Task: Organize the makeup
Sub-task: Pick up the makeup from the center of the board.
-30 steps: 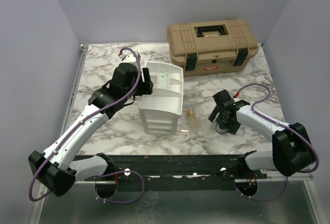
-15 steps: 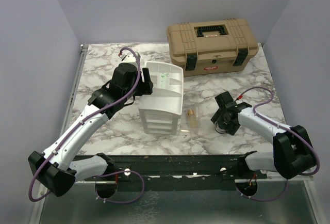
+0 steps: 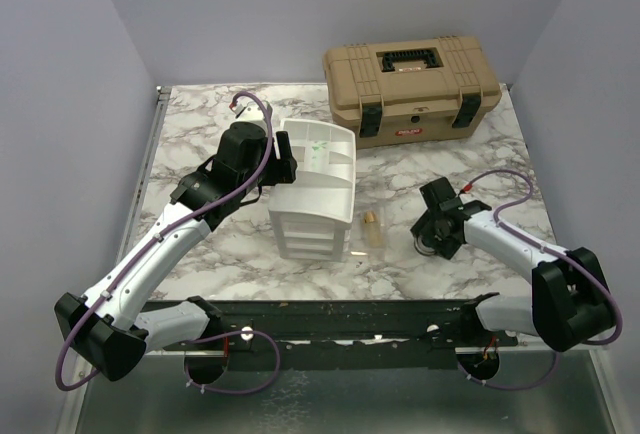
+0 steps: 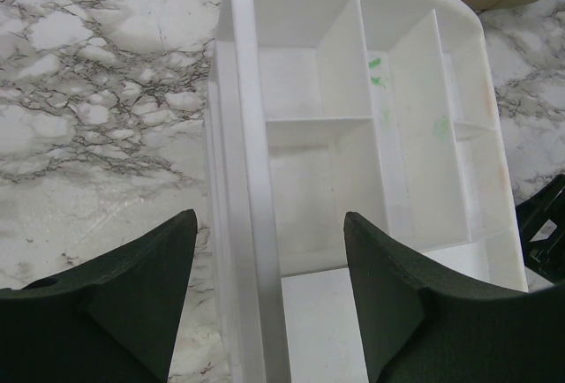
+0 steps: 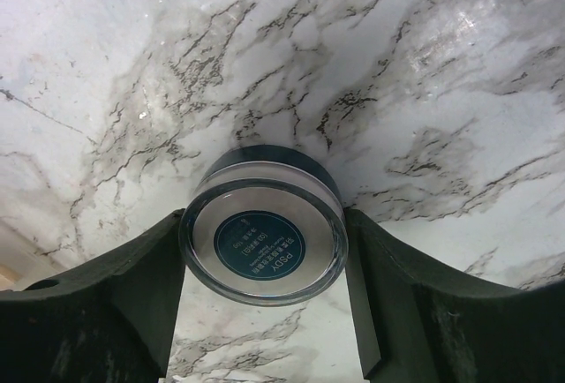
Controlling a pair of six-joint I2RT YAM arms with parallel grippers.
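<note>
Compact [image 5: 262, 240] with a blue centre sits pinched between the fingers of the right end effector [image 5: 263, 233], on the marble worktop [image 5: 397, 92]. Left end effector [image 4: 269, 251] is spread, with a wall of the white drawer unit [image 4: 353, 162] between its fingers. Tan toolbox [image 3: 410, 89] stands beyond both.

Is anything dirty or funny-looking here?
Yes. The white drawer unit has a few small green smudges on the dividers inside its top tray, like leftover stains on otherwise clean white plastic. Nothing else looks spilled, tipped over or broken.
</note>
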